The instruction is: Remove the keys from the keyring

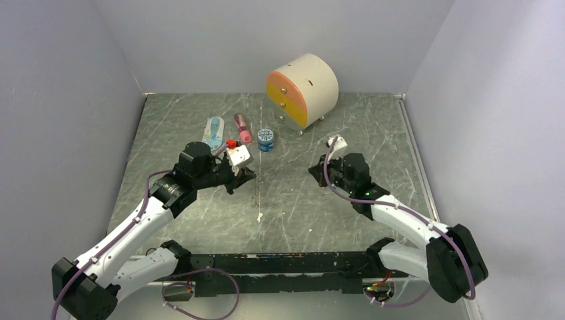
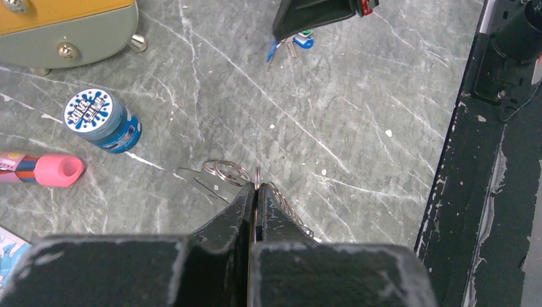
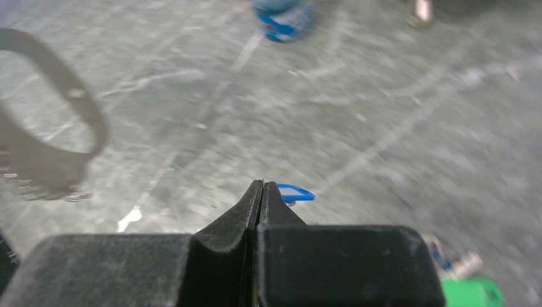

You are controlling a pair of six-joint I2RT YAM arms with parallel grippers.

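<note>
My left gripper (image 1: 248,175) (image 2: 257,187) is shut on the keyring (image 2: 257,176). It pinches a thin metal ring edge-on. Small silver rings (image 2: 225,171) sit just left of the tips and the beaded strand (image 2: 293,216) hangs to the right. My right gripper (image 1: 318,168) (image 3: 262,185) is shut and held above the table. A blue tag (image 3: 295,193) sticks out at its tips and a green tag (image 3: 472,293) shows low on the right. In the left wrist view the keys (image 2: 293,43) hang under the right gripper. A blurred loop with a beaded strand (image 3: 70,121) is at the left of the right wrist view.
A round blue tin (image 1: 266,139) (image 2: 102,119), a pink tube (image 1: 242,127) (image 2: 45,169) and a pale blue oval piece (image 1: 213,132) lie behind the left gripper. A cream and orange drawer unit (image 1: 303,90) stands at the back. A black rail (image 1: 280,263) runs along the near edge.
</note>
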